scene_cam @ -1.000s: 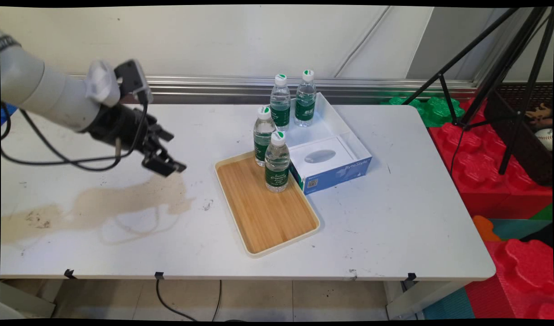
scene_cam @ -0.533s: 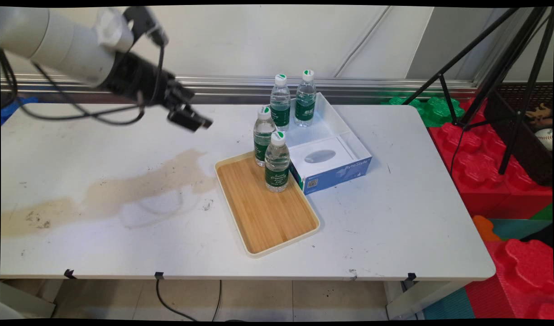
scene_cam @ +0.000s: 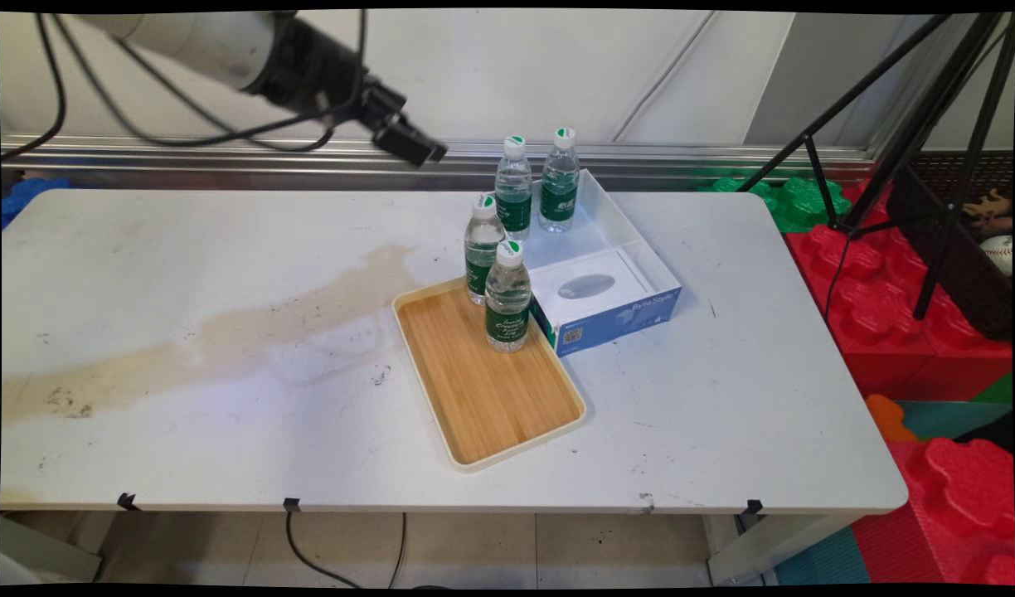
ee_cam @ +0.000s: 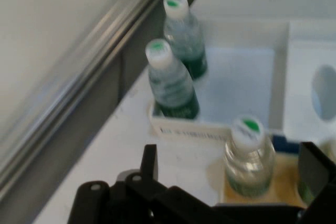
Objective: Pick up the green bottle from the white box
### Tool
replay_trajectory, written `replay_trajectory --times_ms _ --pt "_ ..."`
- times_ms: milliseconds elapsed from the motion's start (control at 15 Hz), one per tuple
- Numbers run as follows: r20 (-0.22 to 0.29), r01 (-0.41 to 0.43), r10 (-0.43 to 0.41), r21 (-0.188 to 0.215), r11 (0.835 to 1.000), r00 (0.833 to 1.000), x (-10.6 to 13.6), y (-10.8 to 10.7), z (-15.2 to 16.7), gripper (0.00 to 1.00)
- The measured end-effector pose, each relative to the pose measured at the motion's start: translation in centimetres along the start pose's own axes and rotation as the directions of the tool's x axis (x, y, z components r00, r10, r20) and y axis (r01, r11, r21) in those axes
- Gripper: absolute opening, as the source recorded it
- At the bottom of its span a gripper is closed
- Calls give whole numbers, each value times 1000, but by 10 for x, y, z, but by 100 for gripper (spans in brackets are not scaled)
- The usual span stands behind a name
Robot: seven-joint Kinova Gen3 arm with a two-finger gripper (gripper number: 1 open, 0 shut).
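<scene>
The gripper hangs high at eleven o'clock of the bottles, fingers spread and holding nothing; two bottles stand at the wooden tray's twelve o'clock end; two bottles stand in the white box beyond.

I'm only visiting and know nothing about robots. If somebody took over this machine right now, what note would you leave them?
The hand is open and empty. It is raised over the far edge of the white table, touching nothing.
Two clear plastic water bottles with green labels stand upright in the open white-and-blue cardboard box. The box's left bottle is nearest the hand, and the box's right bottle stands beside it.
Two more stand upright at the far end of the bamboo tray: the rear tray bottle and the front tray bottle.
The arm's shadow lies left of the tray.
</scene>
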Motion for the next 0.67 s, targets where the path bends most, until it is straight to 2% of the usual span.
replay_trajectory --times_ms 333,667 --pt "-14 5 -5 45 999 1000 31 -4 36 100" --pt "4 35 -36 71 997 999 53 -8 83 100"
